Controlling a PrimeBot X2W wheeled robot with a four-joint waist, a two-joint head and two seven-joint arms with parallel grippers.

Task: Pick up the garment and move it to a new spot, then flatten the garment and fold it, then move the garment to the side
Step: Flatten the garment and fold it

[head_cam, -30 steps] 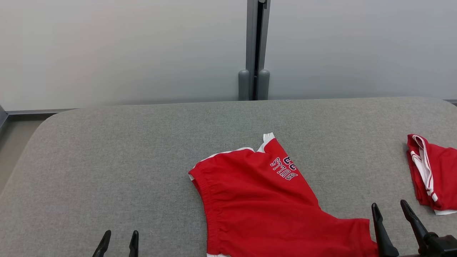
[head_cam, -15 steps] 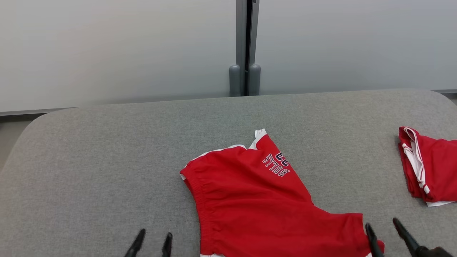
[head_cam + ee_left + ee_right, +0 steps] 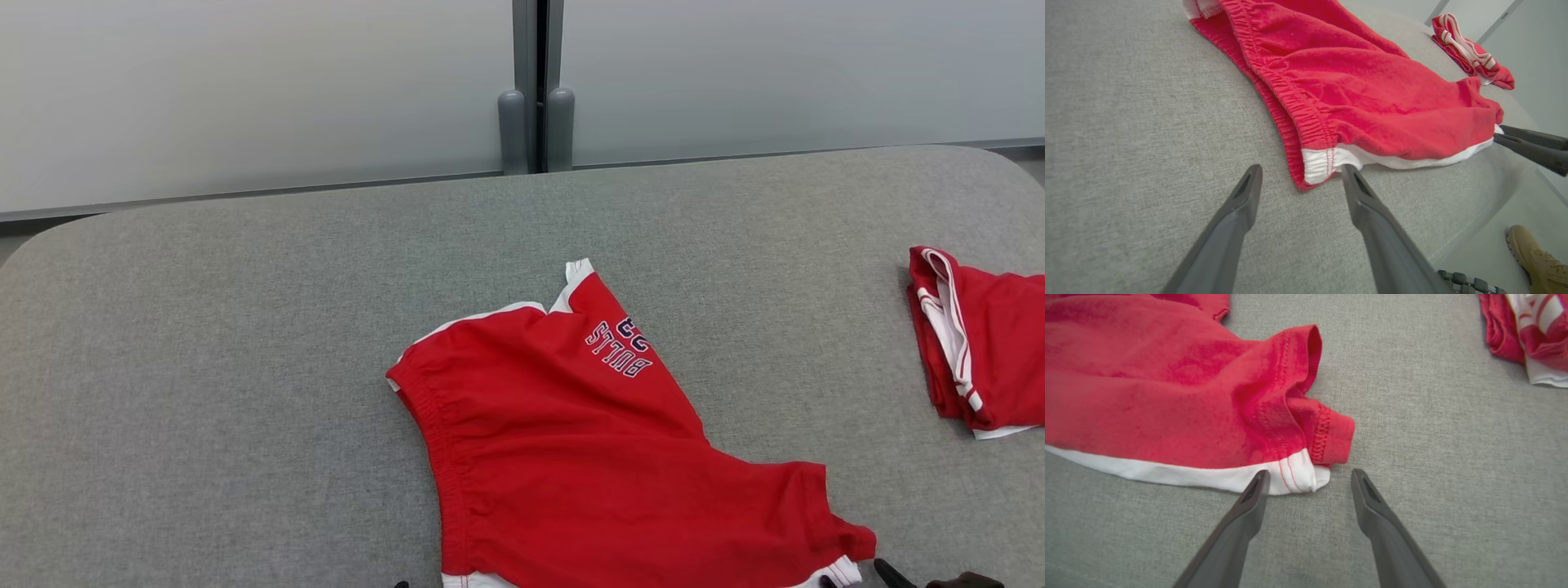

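**Arm pose.** The left end effector (image 3: pixel 1300 173) is angled low over the surface, its two dark fingers spread wide and gripping nothing. Just ahead of its fingertips, and between them, lies the white-trimmed end of the elastic waistband of the red fabric shorts (image 3: pixel 588 457). Whether the right-hand finger touches the trim cannot be told. The right end effector (image 3: pixel 1310 475) is posed likewise, fully spread and empty. The white hem corner of one shorts leg sits between its tips, and the red cuff lies immediately beyond. In the left wrist view its fingers enter from the right, with their tips at that same corner.

**Surface and room.** The shorts lie spread but rumpled on a grey felt-covered tabletop (image 3: pixel 204 327) with rounded corners, reaching away from both end effectors. A second, folded red and white garment (image 3: pixel 980 343) rests well apart, ahead and to the right of the right end effector. Beyond the far edge stand pale frosted wall panels (image 3: pixel 245 82) joined at a grey vertical post (image 3: pixel 535 82). Below the tabletop's near edge, to the right of the left end effector, a tan lace-up boot (image 3: pixel 1535 257) is on the floor.

**Writing.** Dark, white-outlined lettering (image 3: pixel 618 349) on the far shorts leg reads "BULLS", inverted in the head view. The characters beside it are partly folded under and illegible.
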